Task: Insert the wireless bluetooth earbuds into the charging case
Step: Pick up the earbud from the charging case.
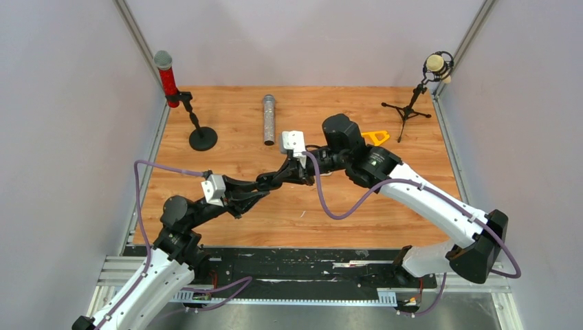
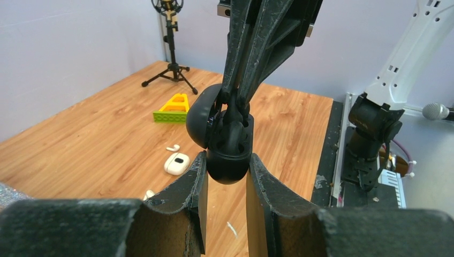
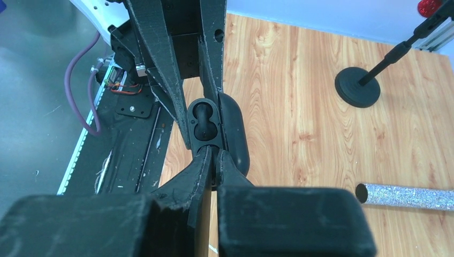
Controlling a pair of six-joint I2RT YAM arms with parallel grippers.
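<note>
Black case (image 2: 231, 142) is up off the table, lid swung open. L gripper (image 2: 227, 157) is clamped across its lower shell. R gripper (image 3: 214, 154) meets it from the opposite side, fingers pinched together, tips at the rim of the open tray. Can't tell if a bud is nipped betw. them.

Tray well shows dark rounded shapes, black on black. Can't say if a black bud is seated or the well is bare.

Progress (my read):
- Black pair: being worked on, not confirmed in.
- White pair: not done.
  - White case (image 2: 176, 163) sits on the wood below the black case, off its lid side.
  - One white bud (image 2: 172, 147) lies loose close by that case; second white bud (image 2: 149, 194) also loose, lower on the same side of the black case.
- So roughly half or more of the job is left.

Surface:
- Light wood-grain board (image 2: 96, 139).
- Thin white sliver (image 2: 231, 229) on the board under the black case; looks like scrap.
- Yellow-green block (image 2: 174, 107) beyond the black case, lid side.

Top view, all placed from the black case:
- Silver glitter mic (image 1: 269, 119) lies flat, beyond and a bit left.
- Red mic (image 1: 168, 79) on round-base stand, far-left.
- Cream mic (image 1: 436, 65) on tripod, far-right.

Room: plain pale walls (image 1: 62, 137) on three sides, metal rails at the corners. Black base plate (image 1: 309, 265) along the edge nearest the arm bases.
</note>
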